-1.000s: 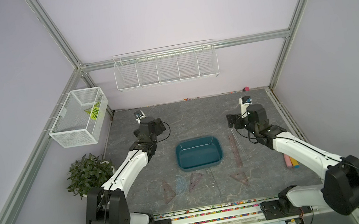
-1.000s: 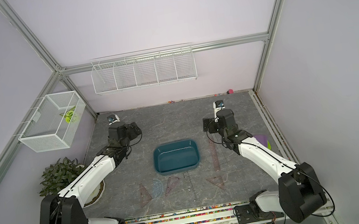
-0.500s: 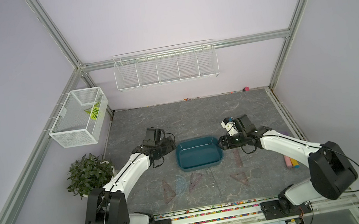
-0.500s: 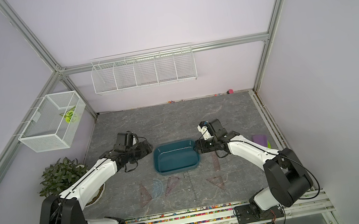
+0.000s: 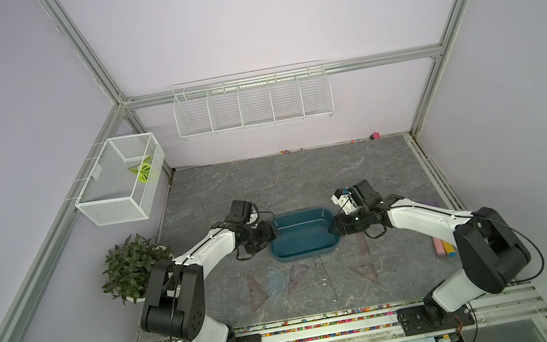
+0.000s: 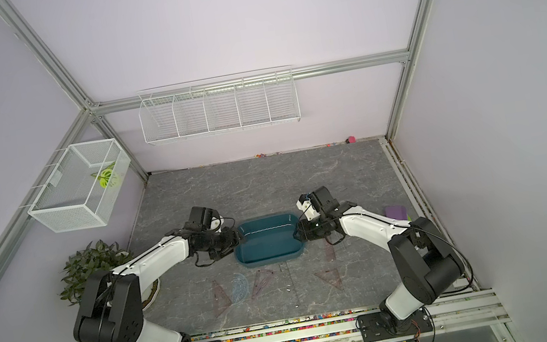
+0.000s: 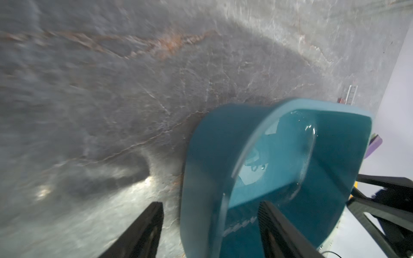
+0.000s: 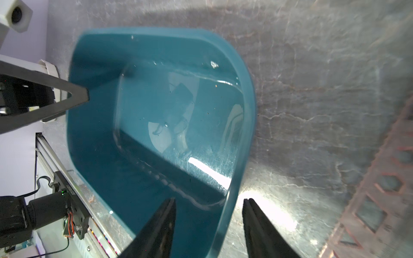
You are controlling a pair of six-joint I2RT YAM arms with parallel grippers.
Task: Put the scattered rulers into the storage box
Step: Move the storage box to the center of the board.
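Observation:
The dark teal storage box [image 5: 302, 240] [image 6: 268, 243] stands empty mid-table. My left gripper [image 5: 274, 233] [image 7: 210, 203] is open and straddles its left end wall, one finger inside and one outside, with gaps on both sides. Astride the right end wall, my right gripper [image 5: 331, 231] [image 8: 210, 199] is open too, its fingers clear of the rim. The rulers lie in front of the box: brownish triangles [image 5: 257, 291] [image 5: 297, 276] [image 5: 366, 272], a bluish protractor [image 5: 276, 281], a clear strip [image 5: 326, 277]; and a brown strip [image 5: 363, 244] [image 8: 380, 189] to its right.
A potted plant [image 5: 131, 265] stands at the left table edge. A mesh basket [image 5: 121, 179] and a wire shelf [image 5: 251, 101] hang on the walls. Pastel sticks [image 5: 443, 249] and a purple block [image 5: 433, 202] lie at the right edge.
Both arms have swung from the back of the table down to the ends of the box. Both pairs of jaws have narrowed around the end walls.

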